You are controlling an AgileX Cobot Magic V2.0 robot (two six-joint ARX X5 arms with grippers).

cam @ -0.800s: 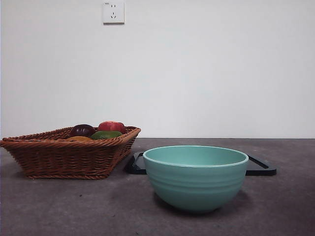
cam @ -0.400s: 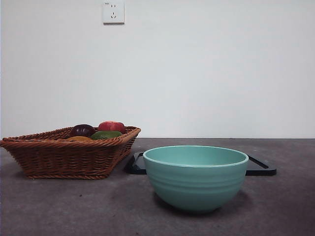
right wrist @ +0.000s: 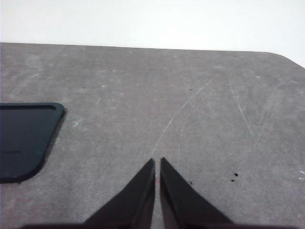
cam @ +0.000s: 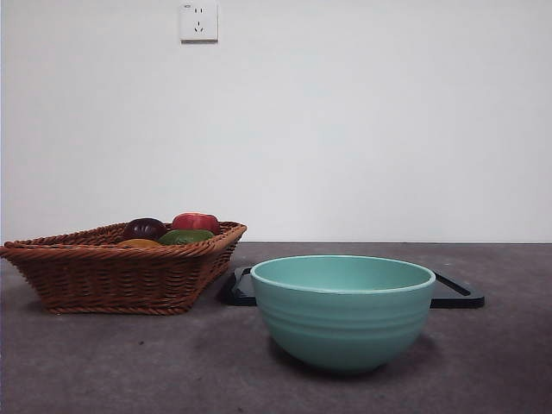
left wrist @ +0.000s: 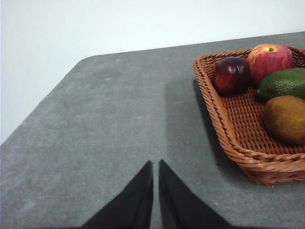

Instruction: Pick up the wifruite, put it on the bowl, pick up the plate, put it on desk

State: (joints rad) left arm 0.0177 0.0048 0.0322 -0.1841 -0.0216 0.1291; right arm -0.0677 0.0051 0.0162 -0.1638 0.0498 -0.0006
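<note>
In a wicker basket point(left wrist: 222, 116) lie several fruits, among them a brown oval one point(left wrist: 284, 118) that looks like the wifruite; in the front view only its top point(cam: 138, 244) shows. The teal-green bowl point(cam: 342, 310) stands empty on the desk point(cam: 129, 362). Behind it lies the plate point(cam: 457, 293), a flat black tray, its corner point(right wrist: 24, 138) in the right wrist view. My left gripper point(left wrist: 155, 164) hovers shut over bare desk beside the basket. My right gripper point(right wrist: 157, 162) is shut over bare desk near the plate's corner. Neither holds anything.
The basket point(cam: 112, 276) sits at the left and also holds a dark red fruit point(left wrist: 231, 75), a red-yellow fruit point(left wrist: 269, 59) and a green fruit point(left wrist: 283, 82). A white wall with a socket point(cam: 198, 21) stands behind the desk. The desk's rounded corner point(left wrist: 81, 62) is near the left arm.
</note>
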